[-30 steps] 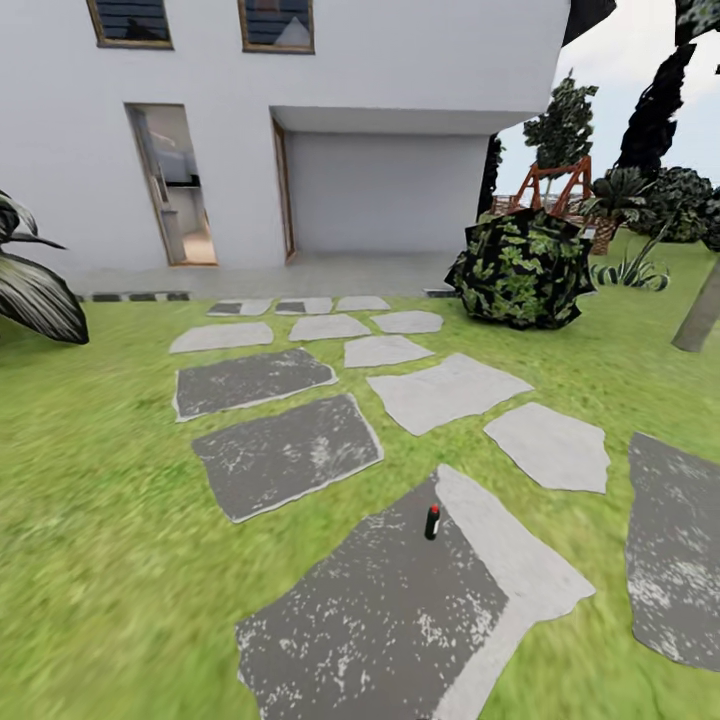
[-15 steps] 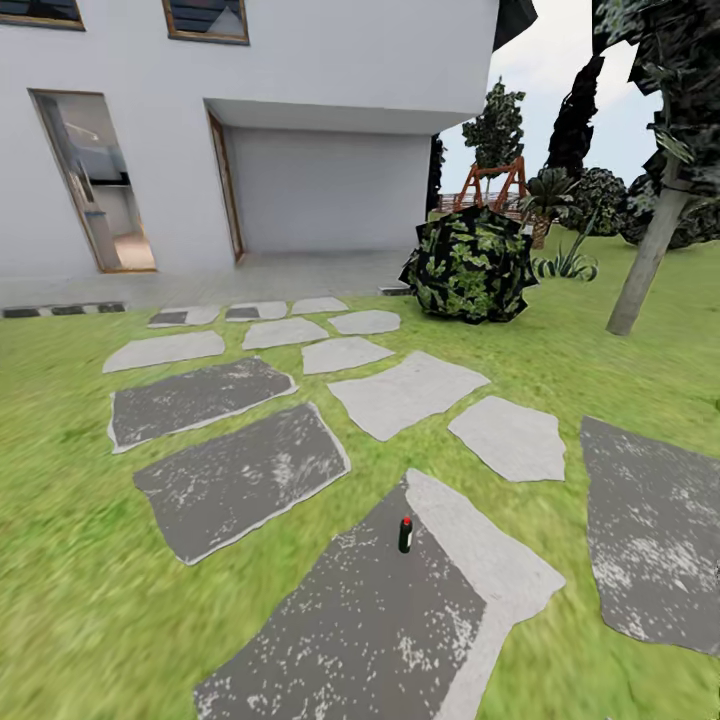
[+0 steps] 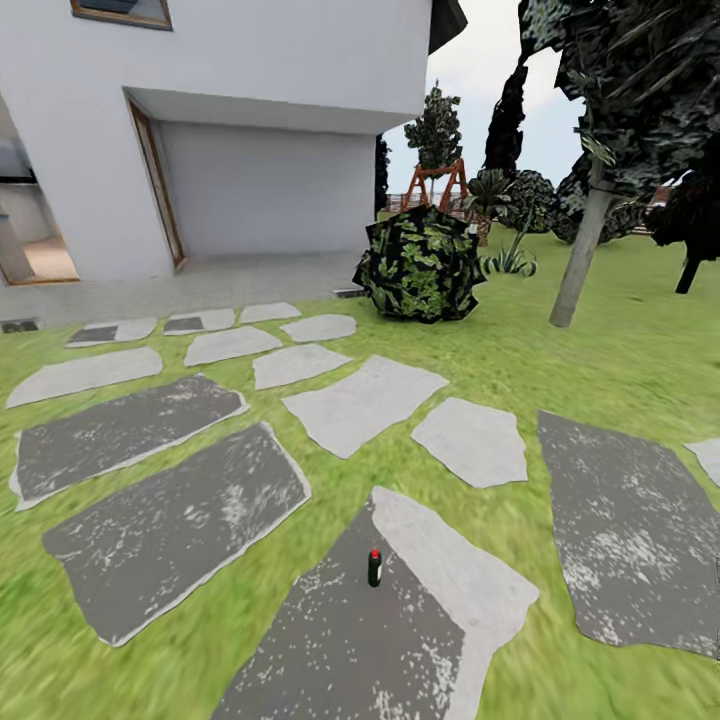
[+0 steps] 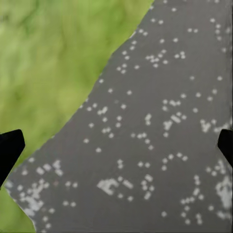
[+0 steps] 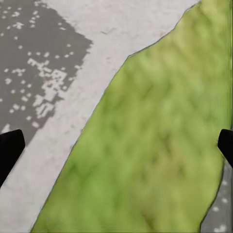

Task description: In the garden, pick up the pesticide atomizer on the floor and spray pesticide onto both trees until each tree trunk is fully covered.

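The spray bottle (image 3: 375, 567) stands upright on a dark stone slab (image 3: 350, 640) straight ahead, roughly centred between both arms. The left pincer (image 4: 116, 145) and right pincer (image 5: 116, 148) hang wide open, empty, above the floor (image 3: 600, 340).

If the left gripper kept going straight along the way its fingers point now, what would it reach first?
Most likely the dark grey stone slab, which lies ahead between the open fingers of the left gripper; nothing stands in between, though depth is unclear.

left pincer (image 4: 116, 145): apparently spread wide | right pincer (image 5: 116, 145): likewise
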`<state>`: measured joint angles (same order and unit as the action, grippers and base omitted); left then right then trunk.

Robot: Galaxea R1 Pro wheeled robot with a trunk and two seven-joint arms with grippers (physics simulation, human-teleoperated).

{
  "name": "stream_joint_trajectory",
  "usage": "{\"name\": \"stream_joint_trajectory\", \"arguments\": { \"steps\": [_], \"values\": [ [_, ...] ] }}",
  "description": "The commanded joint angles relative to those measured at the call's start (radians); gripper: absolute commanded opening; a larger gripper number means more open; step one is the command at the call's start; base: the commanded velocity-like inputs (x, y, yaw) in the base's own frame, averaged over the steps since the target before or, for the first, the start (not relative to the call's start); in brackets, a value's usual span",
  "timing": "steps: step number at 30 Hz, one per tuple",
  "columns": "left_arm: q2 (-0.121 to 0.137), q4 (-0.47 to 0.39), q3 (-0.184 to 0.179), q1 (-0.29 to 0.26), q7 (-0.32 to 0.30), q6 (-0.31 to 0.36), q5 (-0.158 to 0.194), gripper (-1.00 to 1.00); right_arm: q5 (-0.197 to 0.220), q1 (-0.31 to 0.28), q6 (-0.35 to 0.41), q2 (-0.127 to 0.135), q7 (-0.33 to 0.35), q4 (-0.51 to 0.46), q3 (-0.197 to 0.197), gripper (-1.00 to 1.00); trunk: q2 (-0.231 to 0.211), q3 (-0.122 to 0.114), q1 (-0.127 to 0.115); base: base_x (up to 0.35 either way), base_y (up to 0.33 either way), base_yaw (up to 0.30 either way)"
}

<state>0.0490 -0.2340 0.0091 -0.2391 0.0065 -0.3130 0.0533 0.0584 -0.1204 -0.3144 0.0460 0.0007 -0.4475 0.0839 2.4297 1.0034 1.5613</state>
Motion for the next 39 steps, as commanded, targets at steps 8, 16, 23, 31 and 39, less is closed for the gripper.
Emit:
{"name": "stream_joint_trajectory", "arguments": {
  "steps": [8, 16, 23, 31, 39],
  "values": [
    [0.0, 0.001, 0.0, 0.0, 0.0, -0.003, 0.005, 1.0, 0.006, -0.001, -0.003, 0.0, -0.001, 0.001, -0.001, 1.0, 0.0, 0.001, 0.0, 0.336, -0.03, -0.3],
    [0.0, 0.001, 0.0, 0.0, 0.0, -0.003, 0.005, 1.0, 0.006, -0.001, -0.003, 0.0, -0.001, 0.001, -0.001, 1.0, 0.0, 0.001, 0.0, 0.281, -0.148, -0.3],
    [0.0, 0.001, 0.0, 0.0, 0.0, -0.003, 0.006, 1.0, 0.006, -0.001, -0.003, 0.0, -0.001, 0.001, -0.001, 1.0, 0.0, 0.001, 0.0, 0.192, -0.216, -0.265],
    [-0.001, -0.016, -0.004, -0.007, 0.015, -0.035, 0.005, 1.0, 0.005, -0.001, -0.002, 0.003, -0.003, -0.009, 0.001, 1.0, 0.0, 0.001, 0.0, 0.031, -0.031, -0.018],
    [-0.01, -0.071, -0.004, -0.154, 0.019, -0.033, 0.003, 1.0, 0.005, -0.048, 0.003, 0.005, -0.004, -0.197, 0.002, 1.0, 0.0, 0.001, 0.0, 0.0, 0.0, 0.0]
  ]
}}
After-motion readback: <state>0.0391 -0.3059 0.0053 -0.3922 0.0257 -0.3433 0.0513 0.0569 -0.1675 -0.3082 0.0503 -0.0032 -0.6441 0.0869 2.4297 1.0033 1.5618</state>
